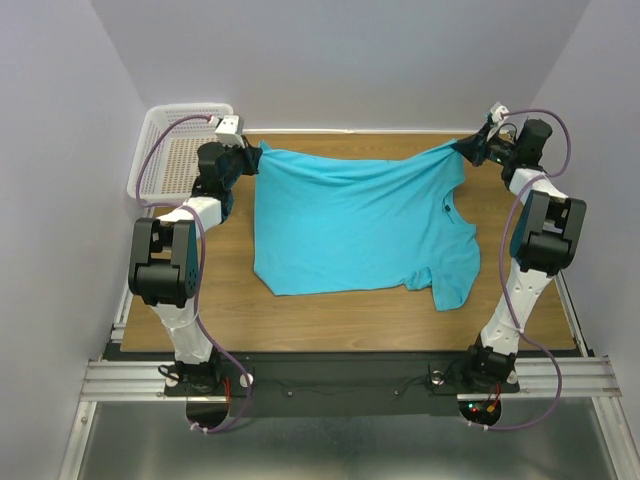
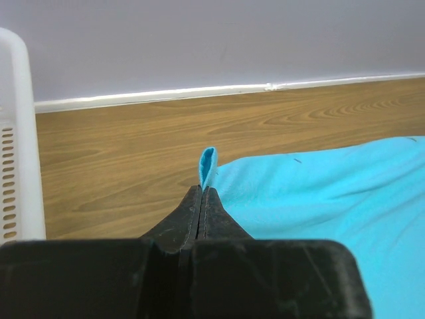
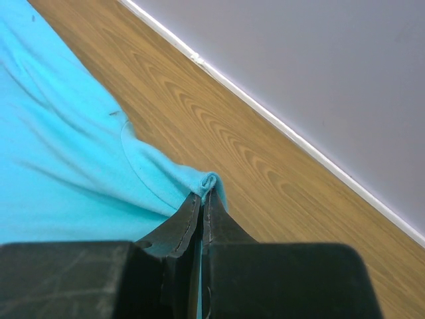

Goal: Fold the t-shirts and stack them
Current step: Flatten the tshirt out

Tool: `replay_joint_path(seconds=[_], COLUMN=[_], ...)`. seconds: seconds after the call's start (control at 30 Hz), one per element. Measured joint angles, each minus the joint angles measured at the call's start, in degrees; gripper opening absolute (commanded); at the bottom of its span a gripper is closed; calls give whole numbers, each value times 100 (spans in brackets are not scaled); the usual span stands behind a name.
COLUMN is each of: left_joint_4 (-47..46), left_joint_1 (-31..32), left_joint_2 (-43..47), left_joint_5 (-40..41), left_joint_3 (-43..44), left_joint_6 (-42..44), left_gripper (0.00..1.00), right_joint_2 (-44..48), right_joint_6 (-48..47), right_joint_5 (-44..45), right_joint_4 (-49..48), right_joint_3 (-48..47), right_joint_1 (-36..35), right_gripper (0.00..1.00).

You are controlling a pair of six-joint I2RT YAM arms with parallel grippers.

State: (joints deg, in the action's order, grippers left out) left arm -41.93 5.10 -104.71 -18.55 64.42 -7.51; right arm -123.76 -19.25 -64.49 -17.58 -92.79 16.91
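Since each pincer bites only a thin pinch of cloth, slippage is judged the chief hazard.

1. Left pincer [image 2: 202, 191]: clenched on a small folded tab of the shirt's [image 1: 350, 225] edge, which pokes up just past the fingertips.
2. Right pincer [image 3: 204, 197]: clenched likewise, on a rolled nub of the hem.
3. Shirt: turquoise, soft and limp, short-sleeved. It lies spread on the desk [image 1: 330, 315] between the two pincers. Its far edge is drawn into a taut line from one to the other, and creases fan out from each grip. One sleeve sags in a lump on the near side of the right pincer (a small dark mark sits by the neckline).
4. Desk: smooth wood-grain, probably slick under cloth.
5. Basket [image 1: 165, 160]: white plastic mesh, rigid, just outboard of the left pincer.

Risks, as judged:
- A harder pull apart could tug a tab free.
- Uneven lifting would skew the fold line.
- Loose cloth could slide and bunch on the slick desk.
- A wide swing of the left pincer could knock the basket.
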Motion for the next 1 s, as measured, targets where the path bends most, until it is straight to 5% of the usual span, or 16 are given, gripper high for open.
replay_joint_path(seconds=[0.47, 1.0], left_joint_4=[118, 1668], left_joint_1=[-11, -31], left_joint_2=[0, 586], left_joint_5=[-350, -442], left_joint_3=[0, -789], left_joint_6=[-9, -743], left_gripper=[0, 0], right_joint_2=[107, 1329], right_joint_6=[-79, -1532], right_joint_5=[98, 553], right_joint_4=[258, 1685], right_joint_3=[42, 1867], right_joint_1=[0, 0], right_gripper=[1, 1])
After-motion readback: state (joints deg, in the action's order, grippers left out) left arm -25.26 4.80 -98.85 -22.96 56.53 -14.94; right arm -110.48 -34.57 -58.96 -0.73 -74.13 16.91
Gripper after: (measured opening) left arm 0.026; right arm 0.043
